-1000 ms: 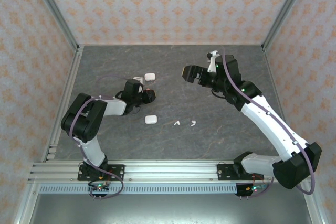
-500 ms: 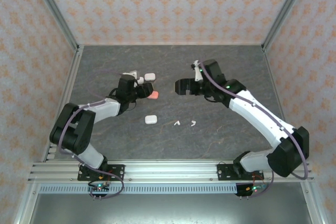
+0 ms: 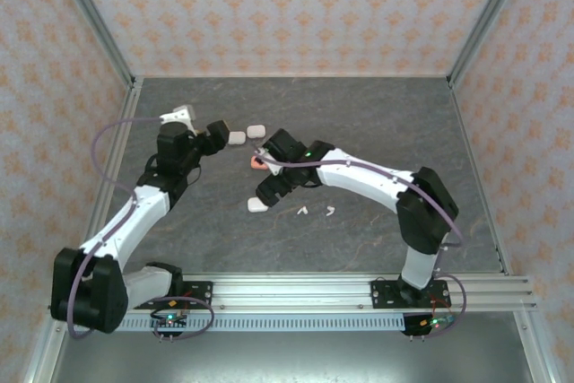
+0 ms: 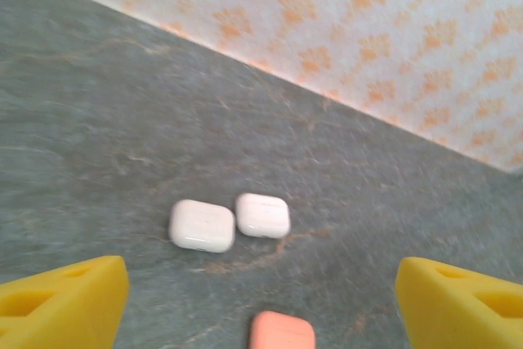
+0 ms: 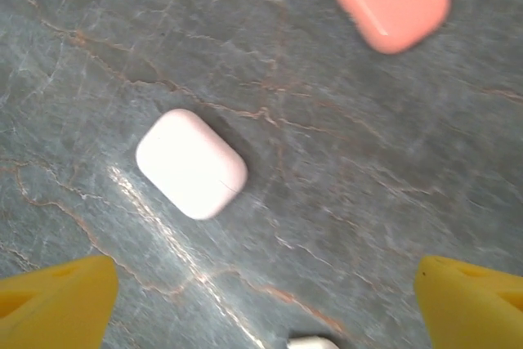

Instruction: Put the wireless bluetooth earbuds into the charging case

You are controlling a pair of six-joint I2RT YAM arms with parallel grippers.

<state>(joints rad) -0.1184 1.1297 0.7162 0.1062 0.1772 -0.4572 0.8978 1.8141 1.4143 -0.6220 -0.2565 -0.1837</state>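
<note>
Two white charging cases [image 4: 202, 225] [image 4: 262, 215] lie side by side at the back left, with a coral-pink case [image 4: 282, 333] just nearer. They appear from above as white cases [image 3: 237, 137] [image 3: 256, 130] and the coral case [image 3: 257, 162]. My left gripper [image 3: 213, 134] [image 4: 261, 296] is open and empty, just left of the white pair. A third white case [image 3: 258, 205] [image 5: 191, 163] lies closed nearer the front. My right gripper [image 3: 271, 187] [image 5: 265, 300] hovers open above it, holding nothing. Two white earbuds [image 3: 303, 212] [image 3: 331, 211] lie loose to its right; the tip of one earbud [image 5: 313, 342] shows.
The grey stone-patterned tabletop [image 3: 377, 132] is bounded by patterned walls and metal corner posts [image 3: 94, 20]. My right arm's forearm [image 3: 368, 177] stretches across the middle of the table above the earbuds.
My left gripper opened, left the coral case on the table and drew back to the left. My right arm swung left and forward, down over the front white case.
</note>
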